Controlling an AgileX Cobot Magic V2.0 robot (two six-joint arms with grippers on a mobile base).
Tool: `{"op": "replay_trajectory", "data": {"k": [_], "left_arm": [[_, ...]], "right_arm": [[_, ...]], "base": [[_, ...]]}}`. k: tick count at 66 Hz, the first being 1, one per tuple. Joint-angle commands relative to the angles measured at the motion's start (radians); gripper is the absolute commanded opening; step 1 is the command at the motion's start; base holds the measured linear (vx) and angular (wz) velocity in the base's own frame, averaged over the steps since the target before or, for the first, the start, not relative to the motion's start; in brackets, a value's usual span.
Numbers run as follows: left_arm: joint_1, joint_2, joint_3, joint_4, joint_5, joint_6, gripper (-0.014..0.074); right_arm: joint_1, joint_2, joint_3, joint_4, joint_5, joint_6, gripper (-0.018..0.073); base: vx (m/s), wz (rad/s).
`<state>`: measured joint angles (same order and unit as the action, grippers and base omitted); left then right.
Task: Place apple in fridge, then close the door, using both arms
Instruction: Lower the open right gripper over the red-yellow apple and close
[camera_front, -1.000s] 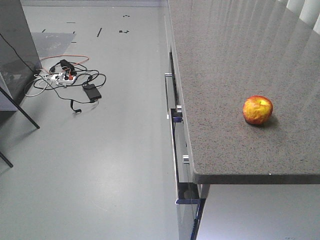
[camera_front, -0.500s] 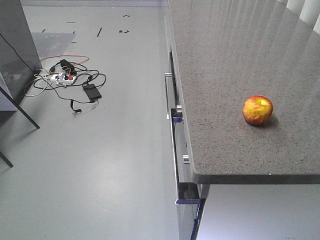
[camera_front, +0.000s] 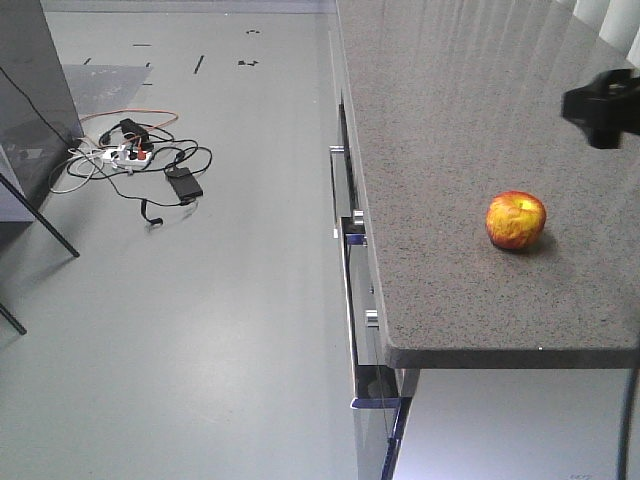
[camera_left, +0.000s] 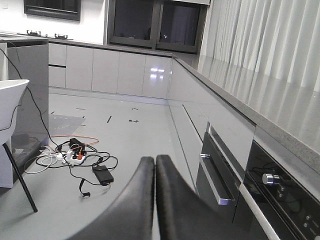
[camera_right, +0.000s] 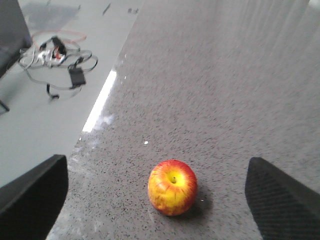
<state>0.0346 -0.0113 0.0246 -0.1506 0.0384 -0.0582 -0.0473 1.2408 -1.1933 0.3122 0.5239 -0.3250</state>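
The apple (camera_front: 516, 220), red with yellow patches, sits on the grey speckled counter (camera_front: 450, 120) near its front edge. In the right wrist view the apple (camera_right: 172, 186) lies stem up between and below my right gripper's two wide-spread fingers. My right gripper (camera_right: 155, 167) is open and empty, above the apple and not touching it. It shows as a black shape at the right edge of the front view (camera_front: 605, 105). My left gripper (camera_left: 154, 161) is shut and empty, held over the floor beside the counter drawers. The fridge's white inside and its door are not in view.
A tall dark grey body (camera_front: 35, 70) stands at the left, with thin black legs (camera_front: 40, 215) in front of it. A tangle of cables and a power strip (camera_front: 135, 155) lies on the floor. Drawer handles (camera_front: 345, 230) jut out from the counter front.
My right gripper has come into the front view at the upper right edge. The apple has not moved.
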Motion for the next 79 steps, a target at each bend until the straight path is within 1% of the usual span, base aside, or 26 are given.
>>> {"op": "replay_trajectory", "data": {"k": [1,19,31,56,79], "left_arm": [[-0.002,-0.015,-0.019,-0.007,-0.073,-0.009,-0.0007],[-0.002,-0.015,-0.019,-0.007,-0.073,-0.009,-0.0007],[-0.002,-0.015,-0.019,-0.007,-0.073,-0.009,-0.0007],[-0.002,-0.015,-0.019,-0.007,-0.073,-0.009,-0.0007],[-0.002,-0.015,-0.019,-0.007,-0.073,-0.009,-0.0007]], "right_arm": [[-0.002,0.085,-0.087,0.036,-0.06,-0.027,0.0678],[-0.002,0.356,-0.236,0.051,-0.047,-0.028,0.0671],[-0.002,0.48,-0.267,0.051,-0.068,-0.024,0.0667],[-0.002,0.622,-0.267,0.05,-0.108,-0.02,0.0654],[-0.002,0.672,-0.266,0.047,-0.101,-0.02,0.064]], "base": [[0.0,0.0],[0.0,0.0],[0.0,0.0],[0.0,0.0],[0.0,0.0]]}}
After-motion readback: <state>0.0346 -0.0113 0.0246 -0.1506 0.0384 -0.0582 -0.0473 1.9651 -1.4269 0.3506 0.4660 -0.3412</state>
